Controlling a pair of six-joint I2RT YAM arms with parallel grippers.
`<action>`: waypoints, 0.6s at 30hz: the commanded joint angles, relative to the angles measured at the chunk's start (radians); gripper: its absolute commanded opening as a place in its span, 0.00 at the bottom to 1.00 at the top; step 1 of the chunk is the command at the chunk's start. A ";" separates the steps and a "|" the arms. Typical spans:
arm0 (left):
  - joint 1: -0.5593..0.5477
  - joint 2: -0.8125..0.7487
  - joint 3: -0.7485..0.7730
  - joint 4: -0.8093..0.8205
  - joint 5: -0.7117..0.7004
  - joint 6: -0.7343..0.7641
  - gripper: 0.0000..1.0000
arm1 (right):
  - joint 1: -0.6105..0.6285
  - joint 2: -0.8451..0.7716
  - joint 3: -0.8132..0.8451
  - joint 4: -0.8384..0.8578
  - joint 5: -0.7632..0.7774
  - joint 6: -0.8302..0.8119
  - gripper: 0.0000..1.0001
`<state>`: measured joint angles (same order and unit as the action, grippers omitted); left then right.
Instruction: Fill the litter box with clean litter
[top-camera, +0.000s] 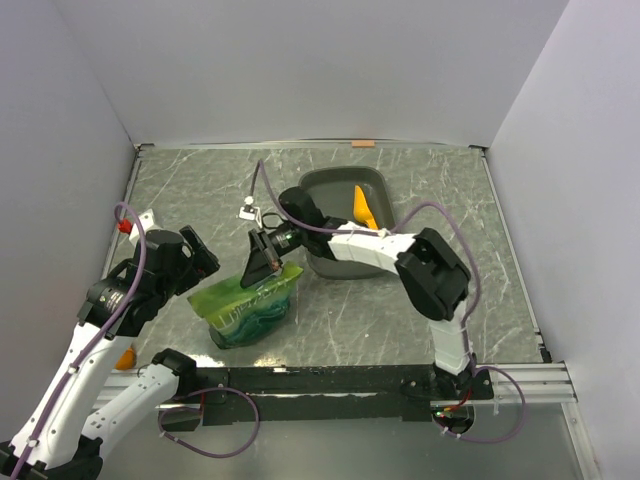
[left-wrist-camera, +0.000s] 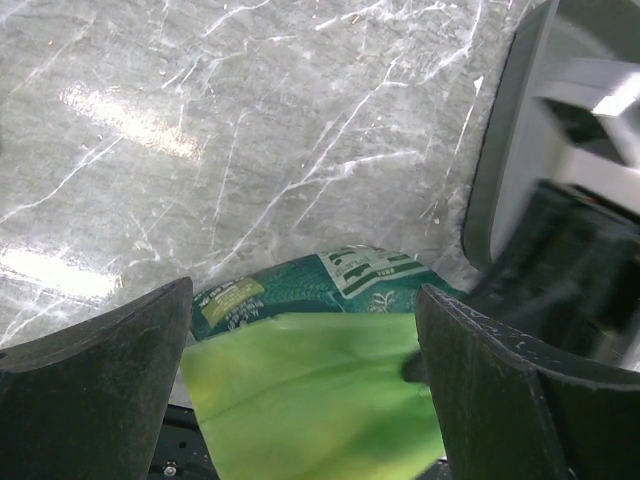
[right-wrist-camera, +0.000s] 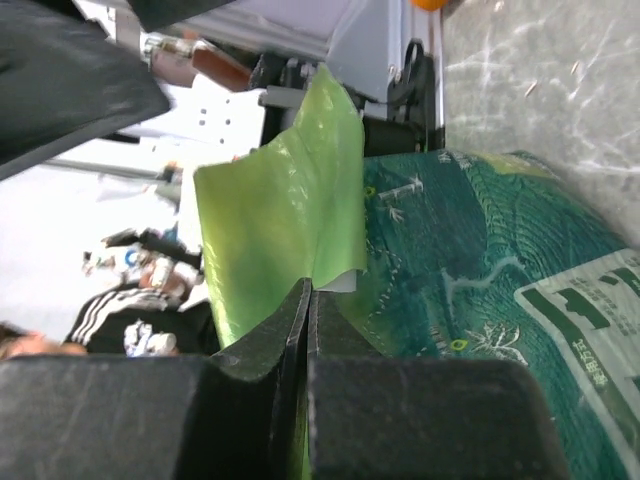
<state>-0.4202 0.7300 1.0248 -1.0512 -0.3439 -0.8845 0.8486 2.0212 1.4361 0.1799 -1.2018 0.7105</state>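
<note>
The right gripper's jaws are pinched shut on the top flap of the green crinkly plastic bag. The left gripper's jaws gape wide, empty. The dark grey shallow plastic litter box sits just behind the bag. The film looks slippery, floppy and probably bottom-heavy, so its base wants supporting.

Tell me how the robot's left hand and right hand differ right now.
The left hand stands wide open; the right hand is shut. The left hand grips nothing, while the right hand pinches the top flap of the green crinkly plastic bag. Both are black and sit at that bag.
</note>
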 joint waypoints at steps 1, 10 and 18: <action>0.004 -0.007 -0.003 0.040 0.019 0.013 0.97 | -0.031 -0.185 -0.063 0.105 0.051 -0.045 0.00; 0.004 -0.033 -0.017 0.210 0.258 0.179 0.97 | -0.054 -0.346 -0.146 0.127 0.105 -0.132 0.00; 0.004 -0.102 -0.046 0.319 0.434 0.246 0.97 | -0.057 -0.371 -0.172 0.109 0.113 -0.161 0.00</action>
<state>-0.4156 0.6601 0.9947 -0.8242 -0.0456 -0.6968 0.8047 1.7061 1.2762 0.2508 -1.0916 0.5850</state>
